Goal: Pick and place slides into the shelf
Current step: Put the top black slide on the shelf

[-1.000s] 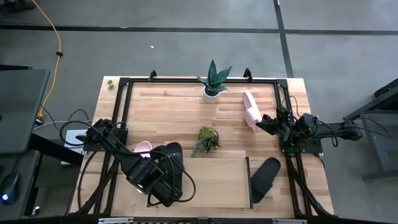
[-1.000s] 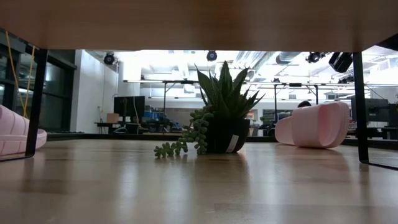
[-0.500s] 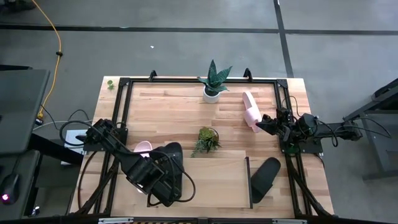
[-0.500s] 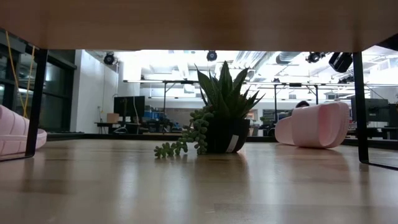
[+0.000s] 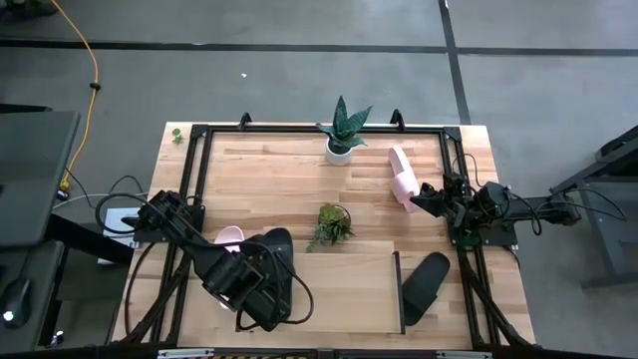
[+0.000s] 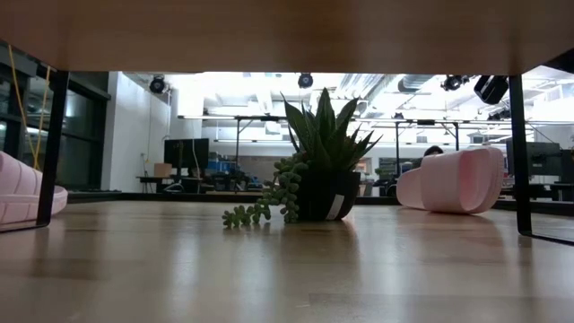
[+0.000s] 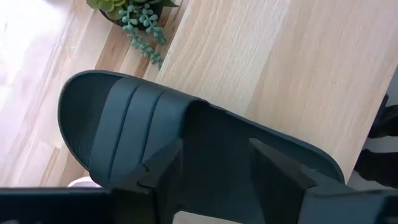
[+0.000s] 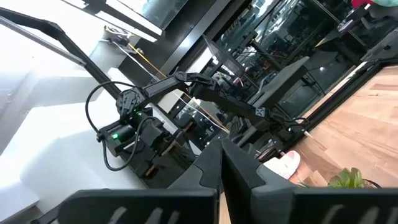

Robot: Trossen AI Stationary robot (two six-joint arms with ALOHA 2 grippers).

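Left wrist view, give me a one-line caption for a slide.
Left claw open above a black slide sandal on the light-wood shelf, trailing succulent beyond.

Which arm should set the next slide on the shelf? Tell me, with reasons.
Left. Its gripper straddles a matte black ribbed-strap slide above the light-wood shelf board. The right gripper waits shut beside the pale pink slide, farther off.

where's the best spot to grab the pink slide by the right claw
Likely the ribbed strap of the pink slide, coming from above. It appears tipped on its side near the right claw, so one long edge faces up; closing across the strap, or the sole edge there, looks the narrowest hold.
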